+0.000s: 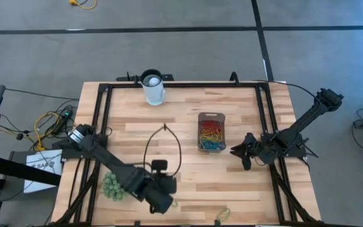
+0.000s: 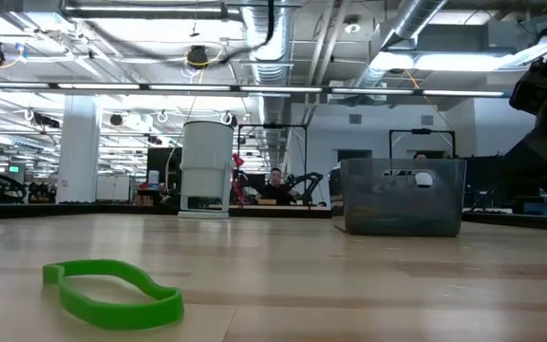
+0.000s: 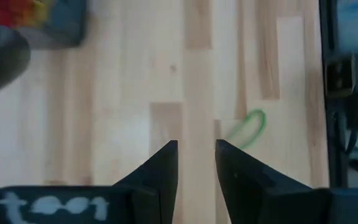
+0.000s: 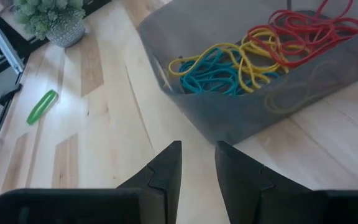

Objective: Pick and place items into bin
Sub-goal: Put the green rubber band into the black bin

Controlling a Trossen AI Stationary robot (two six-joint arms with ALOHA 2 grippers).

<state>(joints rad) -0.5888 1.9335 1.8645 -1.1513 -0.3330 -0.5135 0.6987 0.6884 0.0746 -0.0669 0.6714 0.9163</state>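
Two green loops lie flat on the wooden surface near its front edge, apart from everything else and well clear of the bin, which already holds a tangle of red, yellow and blue bands. In the left wrist view one loop's long axis runs diagonally, ahead of the fingers and off to one side rather than between them. The left end effector hangs well above the front of the surface, empty, its fingers nearly together with only a narrow gap showing. It looks the nearer of the two to the loops, one of which lies off toward the right arm's side of it. The right end effector waits just beside the bin, likewise empty and almost closed. A green spiky ball sits beside the left arm; a white cup stands at the far edge.
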